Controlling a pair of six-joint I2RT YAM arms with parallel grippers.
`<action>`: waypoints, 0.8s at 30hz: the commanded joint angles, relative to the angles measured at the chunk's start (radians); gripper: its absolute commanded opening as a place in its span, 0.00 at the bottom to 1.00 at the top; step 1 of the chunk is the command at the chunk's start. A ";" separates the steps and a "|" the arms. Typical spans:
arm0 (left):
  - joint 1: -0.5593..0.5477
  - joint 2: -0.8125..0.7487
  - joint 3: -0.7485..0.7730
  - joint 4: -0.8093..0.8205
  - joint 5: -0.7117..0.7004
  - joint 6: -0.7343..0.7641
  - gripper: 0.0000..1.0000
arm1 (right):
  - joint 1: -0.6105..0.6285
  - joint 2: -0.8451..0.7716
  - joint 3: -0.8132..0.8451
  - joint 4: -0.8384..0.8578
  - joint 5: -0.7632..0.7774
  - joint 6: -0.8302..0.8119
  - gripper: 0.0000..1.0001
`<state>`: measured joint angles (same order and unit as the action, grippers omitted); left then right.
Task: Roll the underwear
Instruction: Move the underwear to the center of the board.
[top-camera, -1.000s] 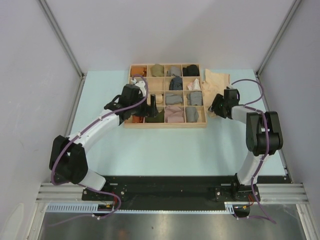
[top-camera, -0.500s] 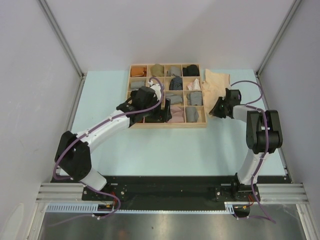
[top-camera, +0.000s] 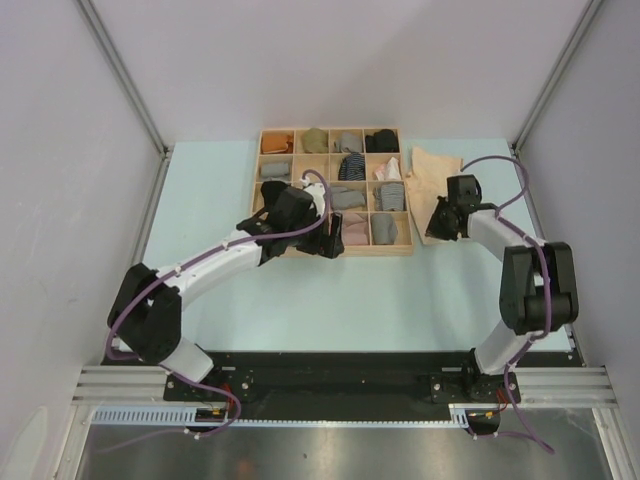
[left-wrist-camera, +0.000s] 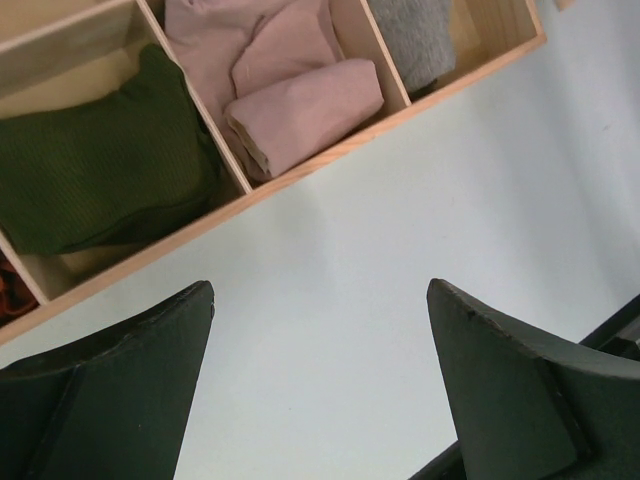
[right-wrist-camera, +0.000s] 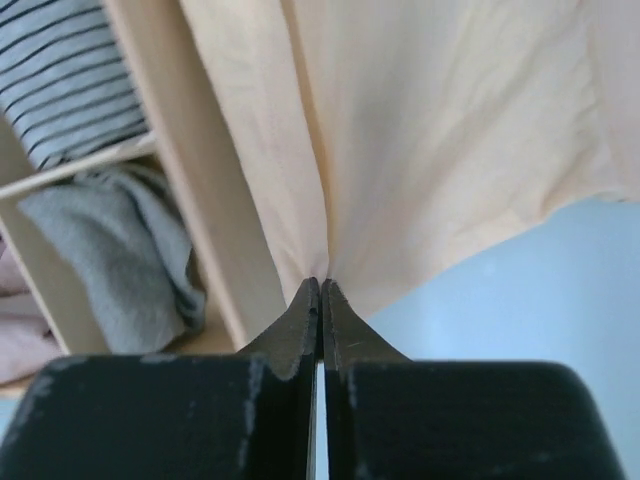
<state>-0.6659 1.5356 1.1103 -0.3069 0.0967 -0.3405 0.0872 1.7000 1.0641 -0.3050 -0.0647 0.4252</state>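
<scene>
My right gripper (right-wrist-camera: 320, 288) has its fingers (right-wrist-camera: 297, 335) pressed flat together, and a fold of the cream underwear (right-wrist-camera: 440, 130) gathers into a crease right at their tips, so I read it as pinched at its near edge. That cloth lies spread on the pale blue table (right-wrist-camera: 500, 290), its left side up against the outer right wall of the wooden tray (right-wrist-camera: 190, 160). Just inside that wall I see a striped bundle (right-wrist-camera: 70, 70) and a grey bundle (right-wrist-camera: 120, 250) in neighbouring compartments.

My left gripper (left-wrist-camera: 320, 385) has its fingers (left-wrist-camera: 120, 400) spread wide with nothing between them, over bare table just in front of the tray's near wall. Behind that wall sit a dark green cloth (left-wrist-camera: 100, 170), a pink cloth (left-wrist-camera: 290, 110) and a grey cloth (left-wrist-camera: 420, 35), each in its own compartment.

From overhead, the rust-orange underwear (top-camera: 277, 143) fills the far left corner compartment and the black underwear (top-camera: 381, 141) the far right corner one
</scene>
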 joint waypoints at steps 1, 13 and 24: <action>-0.021 -0.080 -0.052 0.058 0.024 -0.023 0.93 | 0.089 -0.150 -0.004 -0.213 0.213 0.012 0.00; -0.038 -0.273 -0.302 0.112 0.021 -0.071 0.93 | 0.532 -0.270 -0.055 -0.459 0.373 0.205 0.00; -0.063 -0.439 -0.523 0.150 -0.009 -0.130 0.93 | 0.879 -0.094 -0.062 -0.292 0.286 0.388 0.00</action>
<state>-0.7105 1.1538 0.6411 -0.2050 0.1062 -0.4309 0.8925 1.5414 1.0061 -0.7078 0.2718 0.7097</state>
